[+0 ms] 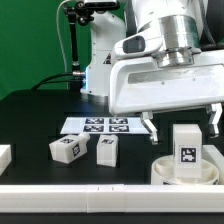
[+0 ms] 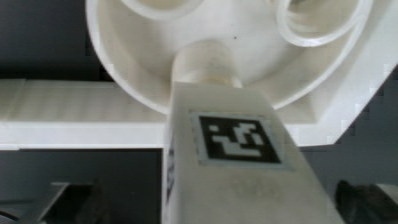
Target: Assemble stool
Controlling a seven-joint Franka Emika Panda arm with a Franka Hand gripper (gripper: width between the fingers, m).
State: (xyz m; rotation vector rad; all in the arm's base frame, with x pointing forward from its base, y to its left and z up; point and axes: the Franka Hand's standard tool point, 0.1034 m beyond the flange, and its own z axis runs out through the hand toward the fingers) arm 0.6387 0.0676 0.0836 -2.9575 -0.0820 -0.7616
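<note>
Exterior view: one seat (image 1: 170,172) rests on the black table (image 1: 30,120) at the exterior view's right. There are three legs. One leg (image 1: 187,148) stands upright in the seat, tag facing the camera. Two loose legs (image 1: 67,150) (image 1: 106,150) lie near each other, apart, at the exterior view's left of the seat. One marker board (image 1: 97,125) lies behind them. One white rail (image 1: 90,196) runs along the front edge. The gripper (image 1: 184,131) hangs over the upright leg, fingers spread wide, touching nothing. The background is green. Wrist view: one leg (image 2: 222,140) rises from the seat (image 2: 143,60). The gripper (image 2: 217,195) is open, each dark finger (image 2: 71,197) clear of the leg.
</note>
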